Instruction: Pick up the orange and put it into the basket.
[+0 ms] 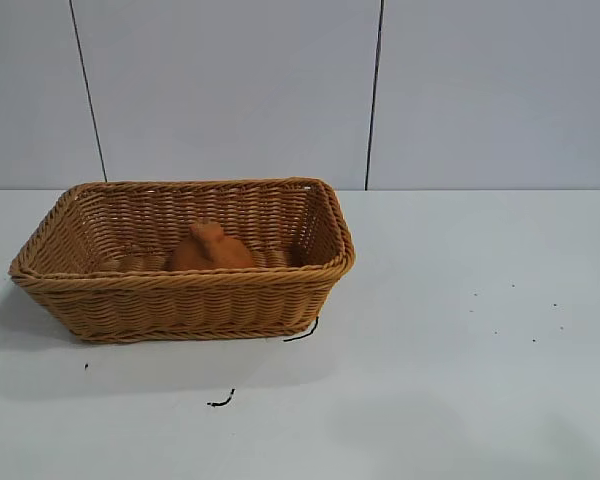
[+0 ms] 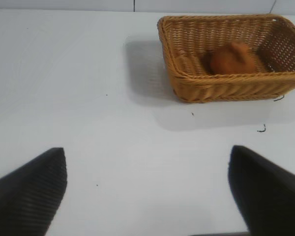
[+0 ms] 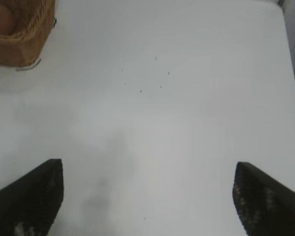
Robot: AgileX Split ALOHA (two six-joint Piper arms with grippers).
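Observation:
The dull-orange orange lies inside the tan woven basket, near its front wall; the left wrist view shows the orange in the basket too. Neither arm appears in the exterior view. My left gripper hangs open over bare table, well away from the basket, with nothing between its black fingers. My right gripper is open as well, empty, above bare table, with a corner of the basket far off.
The white table spreads to the right of the basket. Small black scraps and a short dark strand lie in front of the basket, and fine specks dot the right side. A grey panelled wall stands behind.

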